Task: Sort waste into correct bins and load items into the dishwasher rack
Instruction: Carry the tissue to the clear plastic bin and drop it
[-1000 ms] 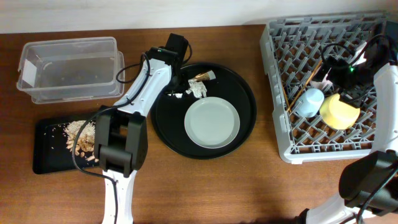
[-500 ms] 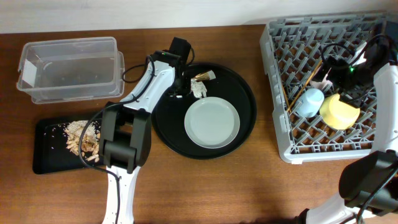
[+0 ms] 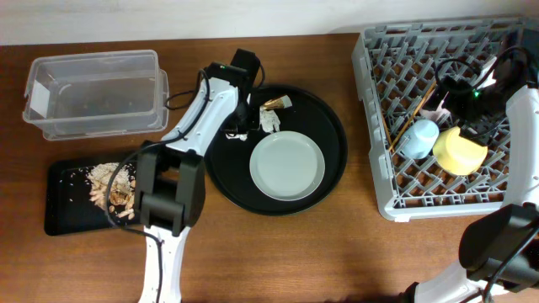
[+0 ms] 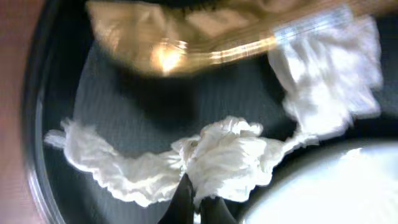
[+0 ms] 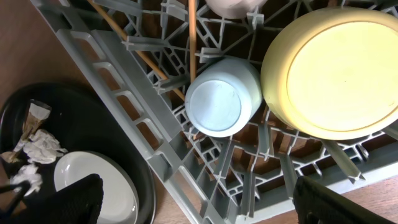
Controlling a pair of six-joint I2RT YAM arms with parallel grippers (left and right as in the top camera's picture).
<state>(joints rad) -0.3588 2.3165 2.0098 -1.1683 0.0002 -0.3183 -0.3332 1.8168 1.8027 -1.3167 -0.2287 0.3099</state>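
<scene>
My left gripper [image 4: 199, 208] is shut on a crumpled white tissue [image 4: 217, 155] lying on the round black tray [image 3: 337, 160]. A second tissue wad [image 4: 323, 74] and the shiny gold wrapper [image 4: 186, 37] lie just beyond it. From overhead, the left gripper [image 3: 239, 126] points down at the tray's upper left, beside the grey-green plate [image 3: 286, 165]. My right gripper [image 5: 205, 205] hangs open over the dishwasher rack [image 3: 396, 198], above the blue cup [image 5: 221, 102] and the yellow-green bowl [image 5: 333, 71]. Chopsticks [image 5: 191, 31] and the pink cup [image 5: 233, 5] lie in the rack.
The clear plastic box [image 3: 93, 93] stands at the far left. In front of it, the flat black tray [image 3: 61, 210] holds food scraps [image 3: 109, 187]. Bare wooden table lies between the round tray and the rack.
The left gripper has moved a little toward the front over the round tray and shut on the tissue. The right arm has not moved.
</scene>
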